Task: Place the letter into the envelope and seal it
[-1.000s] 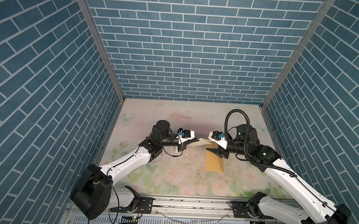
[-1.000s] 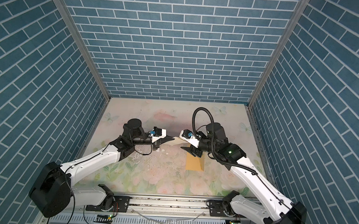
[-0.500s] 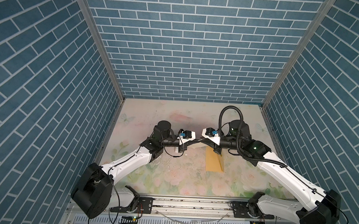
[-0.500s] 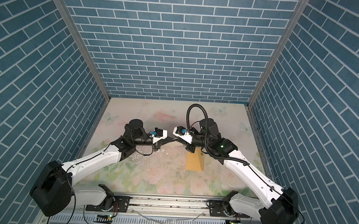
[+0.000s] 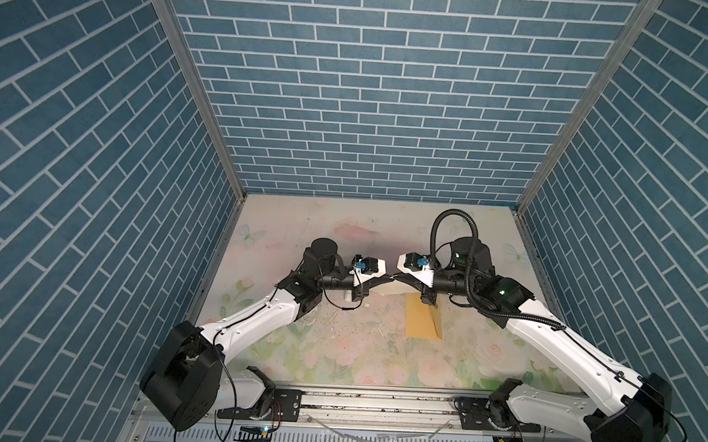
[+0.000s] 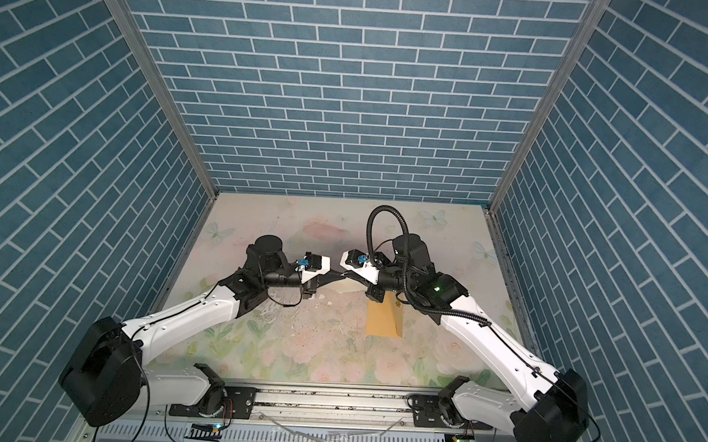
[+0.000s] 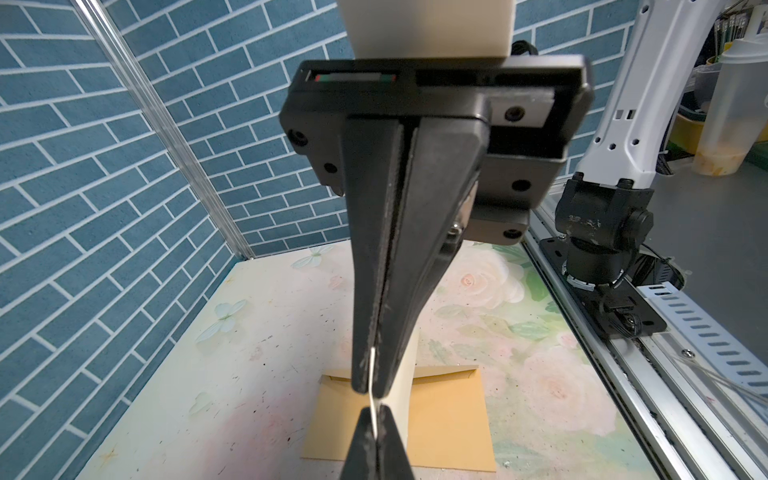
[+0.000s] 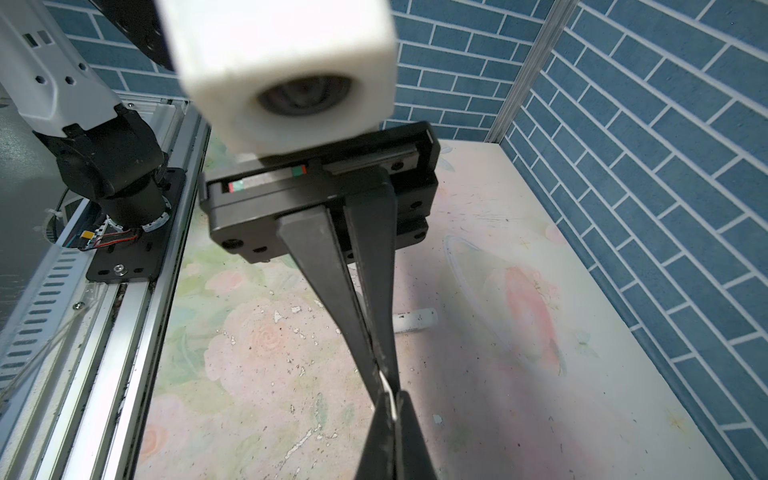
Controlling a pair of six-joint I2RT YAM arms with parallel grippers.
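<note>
Both grippers meet tip to tip above the middle of the table. My left gripper [image 5: 384,277] [image 6: 336,274] [image 7: 376,419] is shut on the top edge of the letter [image 5: 394,291] [image 6: 346,287] [image 7: 403,382]. My right gripper [image 5: 397,276] [image 6: 347,273] [image 8: 392,409] is shut on that same edge from the opposite side. The letter hangs below them as a pale sheet, seen edge-on as a thin white line in both wrist views. The mustard-yellow envelope [image 5: 419,325] [image 6: 380,321] [image 7: 449,424] lies flat on the table just below and to the right of the hanging letter.
A small white stick [image 8: 415,321] lies on the floral table top [image 5: 337,346] under the left arm's wrist. Blue brick walls close in three sides. A metal rail [image 5: 376,402] with both arm bases runs along the front edge.
My right gripper has moved left to the left gripper's tips and shut on the letter's edge. The left gripper has kept its hold and place.
</note>
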